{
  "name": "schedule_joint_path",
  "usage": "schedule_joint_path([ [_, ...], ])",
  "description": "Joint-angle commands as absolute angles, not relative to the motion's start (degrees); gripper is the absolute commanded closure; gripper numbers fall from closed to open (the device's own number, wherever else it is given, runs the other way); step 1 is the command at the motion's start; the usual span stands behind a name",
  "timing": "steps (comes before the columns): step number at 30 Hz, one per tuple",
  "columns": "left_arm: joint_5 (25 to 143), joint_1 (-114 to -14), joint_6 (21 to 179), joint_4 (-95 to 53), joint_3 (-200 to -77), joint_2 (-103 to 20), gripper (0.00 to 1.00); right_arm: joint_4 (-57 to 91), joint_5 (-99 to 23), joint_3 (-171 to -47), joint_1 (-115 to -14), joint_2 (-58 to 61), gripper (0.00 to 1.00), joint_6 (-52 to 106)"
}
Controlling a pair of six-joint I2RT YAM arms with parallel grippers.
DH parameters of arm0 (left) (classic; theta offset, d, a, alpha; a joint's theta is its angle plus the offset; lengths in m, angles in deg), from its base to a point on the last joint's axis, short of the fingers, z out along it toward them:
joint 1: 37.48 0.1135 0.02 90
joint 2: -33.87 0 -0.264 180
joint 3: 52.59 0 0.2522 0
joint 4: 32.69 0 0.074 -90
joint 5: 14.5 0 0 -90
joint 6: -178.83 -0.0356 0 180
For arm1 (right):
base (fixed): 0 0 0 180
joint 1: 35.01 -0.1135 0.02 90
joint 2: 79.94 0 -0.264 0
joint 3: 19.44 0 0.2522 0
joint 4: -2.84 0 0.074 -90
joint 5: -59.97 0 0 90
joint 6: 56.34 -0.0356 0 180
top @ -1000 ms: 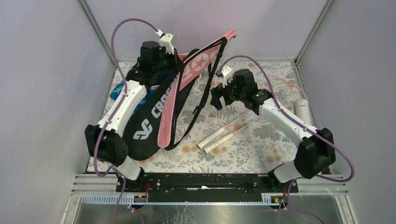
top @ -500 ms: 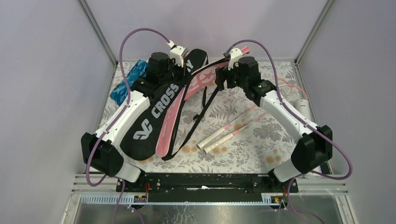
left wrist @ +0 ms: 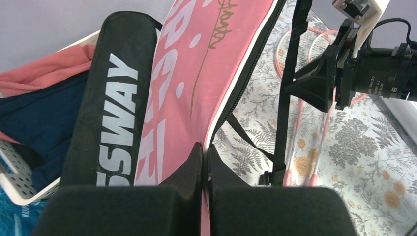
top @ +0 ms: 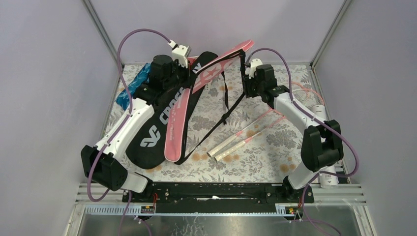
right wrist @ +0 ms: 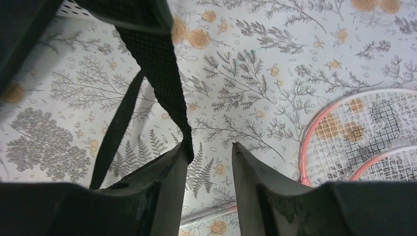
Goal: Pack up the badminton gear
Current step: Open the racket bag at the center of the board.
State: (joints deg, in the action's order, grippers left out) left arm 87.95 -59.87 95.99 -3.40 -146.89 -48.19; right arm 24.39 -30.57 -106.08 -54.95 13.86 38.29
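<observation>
The left hand [left wrist: 205, 150] is squeezed shut on the edge of the pink bag [top: 178, 128]. It holds the far end of that bag up off the tabletop [top: 260, 160]. The pink bag leans across the black bag [top: 147, 152]. The black bag has big white letters and lies on the left side, under the left arm. A black strap [top: 227, 109] hangs down from the pink bag in the middle.

The right hand [right wrist: 210, 146] is at the far end, just beside that strap. Its fingers are a little apart, with nothing between them. The strap touches the tip of one finger.

Two rackets [top: 229, 142] lie side by side on the tabletop, to the right of the bags. Their pale handles point near and their pink round heads are far right. The white tube [top: 319, 114] lies at the right edge, partly hidden by the right arm. A white basket [left wrist: 14, 179] with blue and red clothes [left wrist: 39, 118] sits far left, behind the black bag.
</observation>
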Motion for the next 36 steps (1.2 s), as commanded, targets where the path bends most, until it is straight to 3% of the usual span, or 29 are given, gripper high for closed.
schedule_joint_path([
  [1, 86.8, -59.2, 93.2, -9.4, -146.1, -46.6, 1.0, 23.0, -32.2, -105.9, -53.5, 16.1, 0.55, 40.1],
  [3, 87.5, -59.4, 91.1, -9.4, -144.9, -46.9, 1.0, 25.0, -36.1, -107.1, -52.9, 17.4, 0.47, 40.6],
  [7, 86.9, -59.6, 89.3, -9.9, -141.6, -48.5, 1.0, 27.1, -49.6, -107.7, -52.9, 16.9, 0.19, 40.7],
  [11, 85.2, -60.4, 90.2, -12.1, -137.8, -49.8, 1.0, 28.2, -55.9, -108.9, -52.9, 14.4, 0.08, 39.4],
  [23, 94.7, -62.7, 99.1, -18.6, -132.7, -53.8, 1.0, 24.1, -70.7, -105.0, -52.9, 6.1, 0.07, 34.7],
  [31, 106.6, -62.7, 111.6, -25.4, -133.1, -57.1, 1.0, -6.2, -81.8, -93.9, -53.3, 10.0, 0.2, 8.9],
  [36, 108.8, -62.8, 114.9, -28.5, -131.4, -57.8, 1.0, -14.2, -82.4, -92.0, -53.4, 15.0, 0.21, 0.7],
])
